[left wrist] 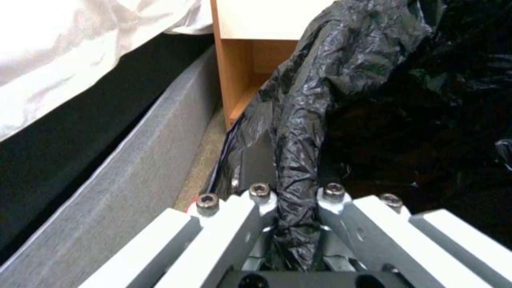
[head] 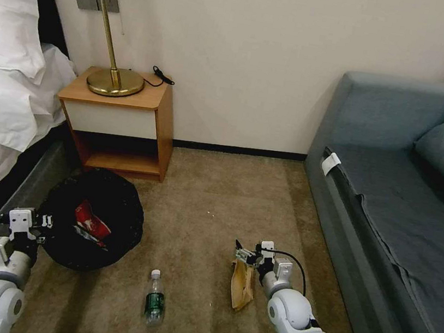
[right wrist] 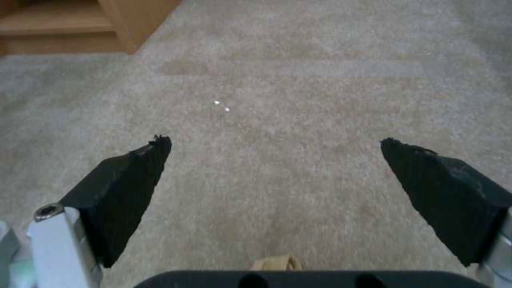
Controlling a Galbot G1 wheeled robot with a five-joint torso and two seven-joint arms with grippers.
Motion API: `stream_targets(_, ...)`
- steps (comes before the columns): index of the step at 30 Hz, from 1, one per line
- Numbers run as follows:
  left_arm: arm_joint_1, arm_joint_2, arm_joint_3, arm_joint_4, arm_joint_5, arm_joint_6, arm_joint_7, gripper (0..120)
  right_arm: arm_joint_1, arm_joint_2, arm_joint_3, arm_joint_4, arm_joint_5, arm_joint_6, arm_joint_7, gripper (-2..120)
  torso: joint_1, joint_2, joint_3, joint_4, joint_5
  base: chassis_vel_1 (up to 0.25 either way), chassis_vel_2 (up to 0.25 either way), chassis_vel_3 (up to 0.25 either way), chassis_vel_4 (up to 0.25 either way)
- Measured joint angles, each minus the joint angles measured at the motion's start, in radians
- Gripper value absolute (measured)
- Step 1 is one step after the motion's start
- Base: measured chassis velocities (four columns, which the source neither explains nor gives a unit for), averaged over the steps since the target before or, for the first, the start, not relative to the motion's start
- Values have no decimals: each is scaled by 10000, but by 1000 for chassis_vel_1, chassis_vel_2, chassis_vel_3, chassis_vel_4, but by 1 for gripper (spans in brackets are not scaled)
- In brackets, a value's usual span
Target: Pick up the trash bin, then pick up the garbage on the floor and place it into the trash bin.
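The trash bin point(head: 90, 219) sits on the carpet point(head: 212, 198) right in front of the nightstand point(head: 121, 119), its crinkly black bag point(left wrist: 320, 120) spread wide over the rim. Inside it lies a red-and-white wrapper point(head: 92, 220), with a bit of another wrapper point(head: 88, 236) just under it. The left gripper point(head: 44, 221) is at the bin's rim on the side away from the nightstand, toward the bed point(head: 3, 75), and the left wrist view shows it clamped tight on a fold of that black bag, plastic pinched between the closed fingers point(left wrist: 261, 200).

Over to the right gripper point(head: 240, 252): it hangs low over the carpet, well out from the nightstand toward the sofa point(head: 393, 201), fingers spread wide apart, nothing between the black pads point(right wrist: 123, 188) but bare carpet. The crumpled brown paper bag point(head: 241, 290) lies just beneath and beside it, on the side farther from the nightstand; a sliver of that bag point(right wrist: 275, 262) peeks in at the edge of the right wrist view. Whether the gripper touches it, I can't tell.

The small clear bottle point(head: 155, 297) with the green label lies flat on the carpet, cap pointing back toward the nightstand, between the bin and the paper bag and farther from the nightstand than either.

On the nightstand itself stands a brass lamp point(head: 113, 57).
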Motion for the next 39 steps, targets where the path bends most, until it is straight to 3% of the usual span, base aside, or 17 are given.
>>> stream_targets(15, -127, 99, -4, 156, -40, 9, 3, 1, 336, -6, -471, -196, 49, -111, -2, 100, 0, 0, 0, 0, 0, -89, 81, 85, -88)
stream_targets(21, -231, 164, 36, 386, -43, 8, 5, 1, 874, -307, -965, -198, 660, -715, 9, 100, 0, 0, 0, 0, 0, 0, 0, 0, 0)
stream_targets(23, -318, 246, 85, 551, -30, 8, 6, 1, 1440, -875, -1498, -56, 1388, -1517, 34, 100, 0, 0, 0, 2, 0, 0, 0, 0, 0)
stream_targets(29, -372, 375, 185, 710, 94, 41, 45, 1, 2399, -1919, -2543, 1, 2763, -2613, 186, 100, 0, 0, 0, -2, -1, 0, 0, 0, 0)
stream_targets(32, -411, 563, 316, 948, 285, 95, 215, 1, 3698, -2736, -3889, 19, 4414, -3599, 483, 100, 0, 0, 0, 1, -2, 0, 0, 0, 0)
stream_targets(37, -520, 712, 361, 1091, 313, 146, 220, 1, 4579, -3098, -5063, 58, 5679, -4269, 856, 100, 0, 0, 0, 1, 0, 0, 0, 0, 0)
stream_targets(39, -551, 816, 358, 1053, 247, 256, 213, 1, 4944, -3165, -5590, 139, 6735, -4739, 1240, 100, 0, 0, 0, 0, -1, 0, 0, 0, 0)
